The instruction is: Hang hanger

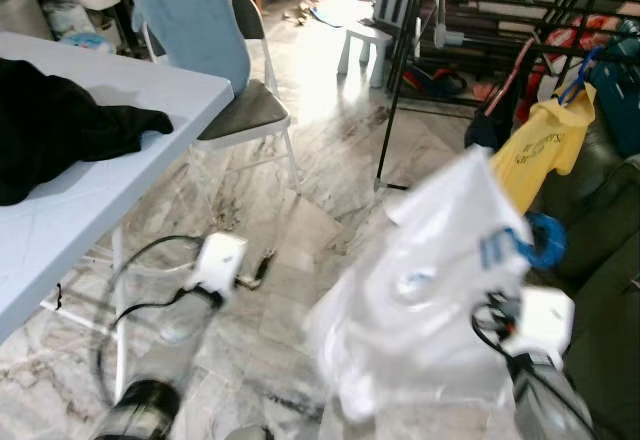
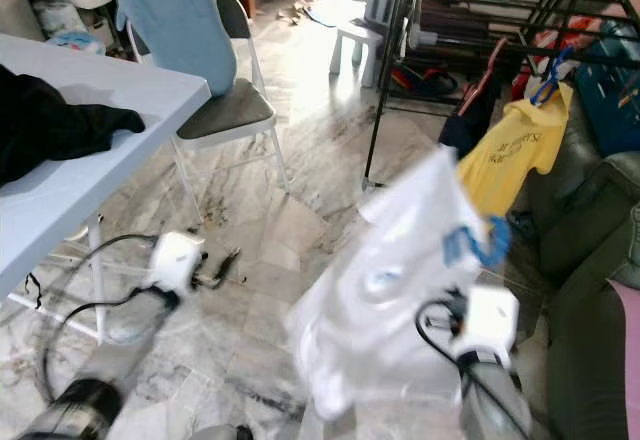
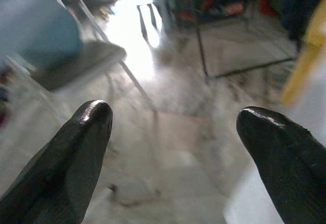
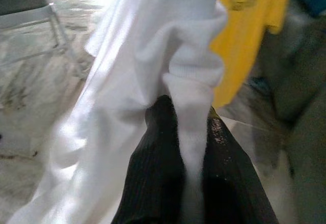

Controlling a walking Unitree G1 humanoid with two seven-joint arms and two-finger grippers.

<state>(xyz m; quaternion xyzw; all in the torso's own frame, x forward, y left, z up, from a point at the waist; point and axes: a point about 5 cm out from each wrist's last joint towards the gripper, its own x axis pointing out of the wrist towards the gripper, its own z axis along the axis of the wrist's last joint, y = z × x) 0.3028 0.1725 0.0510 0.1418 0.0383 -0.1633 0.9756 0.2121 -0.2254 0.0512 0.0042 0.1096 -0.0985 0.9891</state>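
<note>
A white shirt (image 1: 430, 280) hangs on a blue hanger whose hook (image 1: 545, 240) sticks out at its top right. The picture of it is blurred. My right gripper (image 4: 186, 117) is shut on the shirt's collar fabric, holding it up at the right front. Further back on the right, a black metal clothes rack (image 1: 400, 70) stands with a yellow shirt (image 1: 545, 150) hung on it by a blue hanger. Low on the left, above the marble floor, my left gripper (image 3: 173, 122) is open with nothing between its fingers.
A white table (image 1: 90, 190) with a black garment (image 1: 50, 125) on it stands at the left. Behind it is a folding chair (image 1: 240, 110) draped with a blue cloth (image 1: 195, 20). A white stool (image 1: 365, 45) stands further back. A dark sofa (image 1: 600, 260) lines the right side.
</note>
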